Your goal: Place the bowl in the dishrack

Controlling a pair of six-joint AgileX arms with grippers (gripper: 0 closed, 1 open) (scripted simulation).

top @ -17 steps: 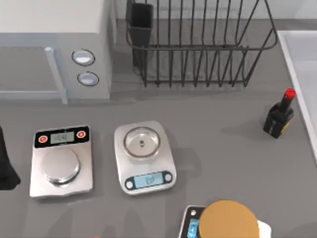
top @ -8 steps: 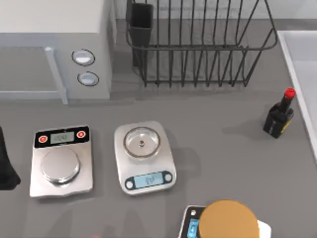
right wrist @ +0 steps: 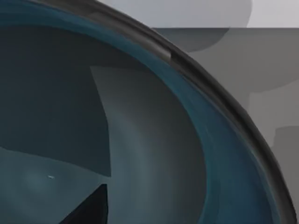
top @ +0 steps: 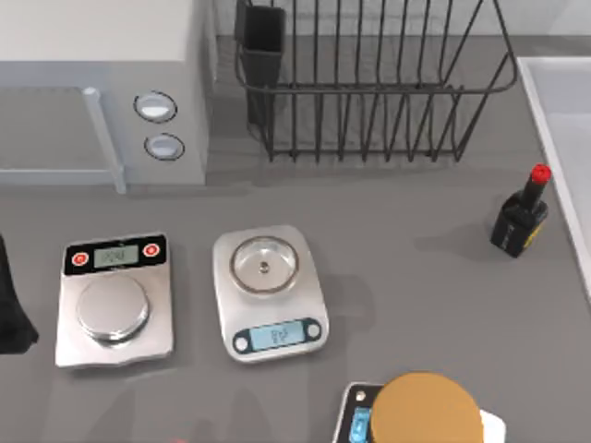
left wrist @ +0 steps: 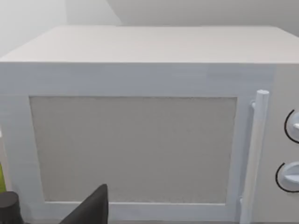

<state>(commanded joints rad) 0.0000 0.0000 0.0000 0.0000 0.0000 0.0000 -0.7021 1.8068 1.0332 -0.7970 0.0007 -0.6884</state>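
My right wrist camera sat very close over the bowl [right wrist: 154,140], looking into its blue-teal inside and along its dark rim. A dark fingertip [right wrist: 91,207] of my right gripper showed at the frame's edge against the bowl's inner wall, but I could not tell whether that gripper was closed on the rim or spread apart. From this I judged the step in hand to be the reach or the grasp at the bowl, with the carry not yet begun.

The dishrack [top: 369,88] stood at the far side of the table, right of the white microwave [top: 97,88], its black utensil cup [top: 262,46] at the corner nearest the microwave and its bars holding nothing. My next move would call for a firm hold on the rim, then a lift clear of the table and a carry over the rack's front bars.

My left arm [top: 11,305] was parked at the table's left edge, its camera facing the microwave door [left wrist: 133,149]; I could not tell how its fingers stood.

Three kitchen scales lay on the table: one with a black panel and red buttons [top: 114,300], one carrying a clear glass dish [top: 269,291], one under a tan disc [top: 420,415]. Their displays showed digits too small for me to read. A dark bottle with a red cap [top: 521,217] bore no legible label.
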